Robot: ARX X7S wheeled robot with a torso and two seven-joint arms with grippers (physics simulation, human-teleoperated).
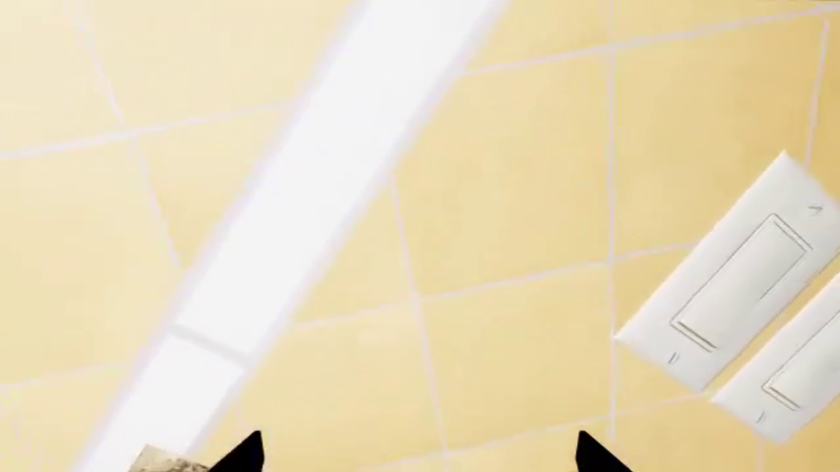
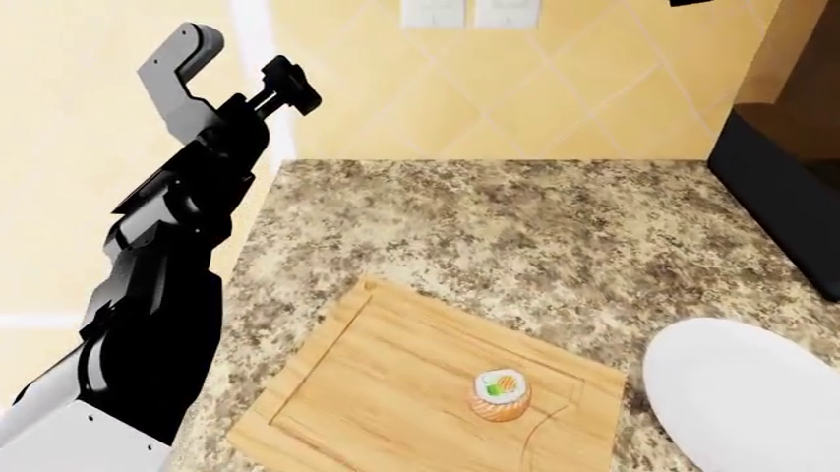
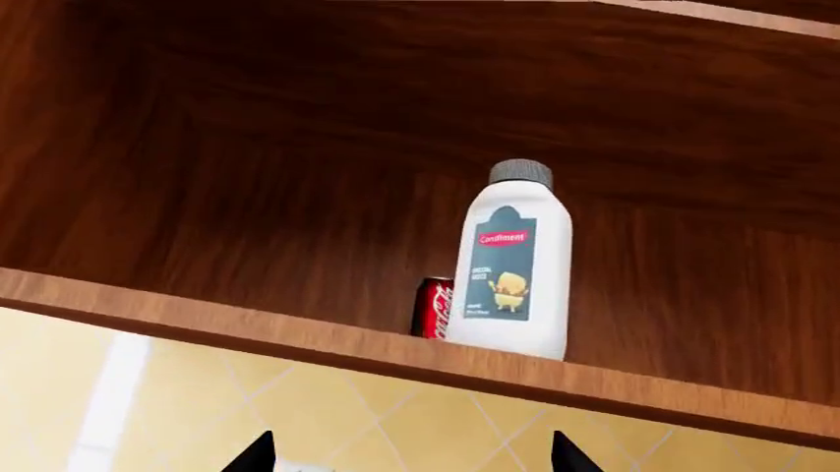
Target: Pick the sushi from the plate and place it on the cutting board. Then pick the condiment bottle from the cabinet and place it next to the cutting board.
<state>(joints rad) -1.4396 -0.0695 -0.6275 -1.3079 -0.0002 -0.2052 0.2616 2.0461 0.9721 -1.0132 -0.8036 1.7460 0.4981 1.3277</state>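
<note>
The sushi [image 2: 499, 393] lies on the cutting board [image 2: 368, 393] on the granite counter. The white plate [image 2: 749, 393] sits bare to the board's right. In the right wrist view the condiment bottle [image 3: 514, 265] stands upright on the wooden cabinet shelf [image 3: 393, 349]. My right gripper [image 3: 413, 457] is open below and in front of it, with nothing between its fingers. My left gripper [image 1: 420, 457] is open and empty, raised off the counter and facing the tiled wall; the head view shows it [image 2: 291, 84] held high at the left.
A red soda can [image 3: 436, 308] stands close beside the bottle on the shelf. Two white wall switches [image 1: 735, 285] are mounted on the yellow tiles. A dark appliance [image 2: 788, 197] stands at the counter's right. Bare granite [image 2: 525, 226] lies behind the board.
</note>
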